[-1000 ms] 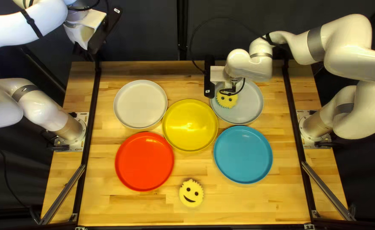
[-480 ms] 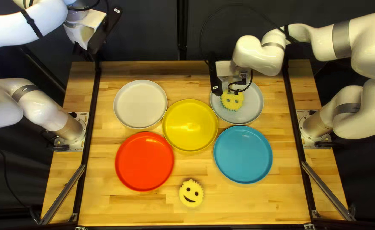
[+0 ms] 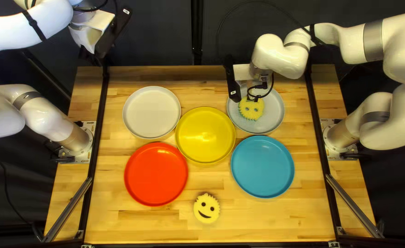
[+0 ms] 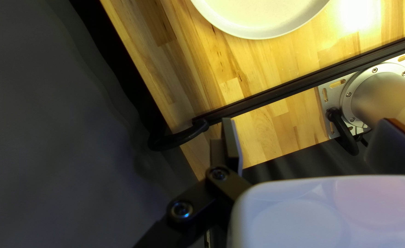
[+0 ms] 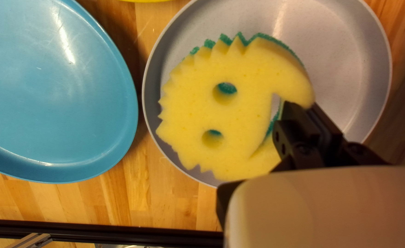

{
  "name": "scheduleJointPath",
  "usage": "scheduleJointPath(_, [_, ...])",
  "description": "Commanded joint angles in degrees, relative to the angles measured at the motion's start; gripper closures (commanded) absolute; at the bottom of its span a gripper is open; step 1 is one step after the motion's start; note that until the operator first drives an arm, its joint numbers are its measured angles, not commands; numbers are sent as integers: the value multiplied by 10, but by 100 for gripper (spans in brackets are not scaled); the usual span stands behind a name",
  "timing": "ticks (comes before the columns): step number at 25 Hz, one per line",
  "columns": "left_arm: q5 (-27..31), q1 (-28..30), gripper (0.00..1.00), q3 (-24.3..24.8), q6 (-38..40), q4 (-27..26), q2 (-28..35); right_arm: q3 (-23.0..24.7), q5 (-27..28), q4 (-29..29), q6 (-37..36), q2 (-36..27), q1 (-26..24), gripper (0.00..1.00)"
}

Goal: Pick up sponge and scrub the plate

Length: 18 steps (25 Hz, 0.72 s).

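Covering part of gray plate (image 5: 345, 59): yellow sponge (image 5: 248, 110).

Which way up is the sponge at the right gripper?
Yellow side up: in the right wrist view, the sponge shows its yellow face, with green peeking beneath.

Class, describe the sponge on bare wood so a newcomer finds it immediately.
Find the wooden table's near edge. Just beyond it lies a smiling round sponge, nearer than the red plate. It lies on wood; the other sponge is over the grey plate.
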<state>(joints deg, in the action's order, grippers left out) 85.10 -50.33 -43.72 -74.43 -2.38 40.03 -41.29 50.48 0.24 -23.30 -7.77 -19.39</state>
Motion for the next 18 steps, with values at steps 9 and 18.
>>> scheduleJointPath(9, [0,0,0,0,0,0,0,72,-7,-57,212,-68,174,100])
scheduleJointPath(18, [0,0,0,0,0,0,0,66,-19,-70,321,-26,261,100])
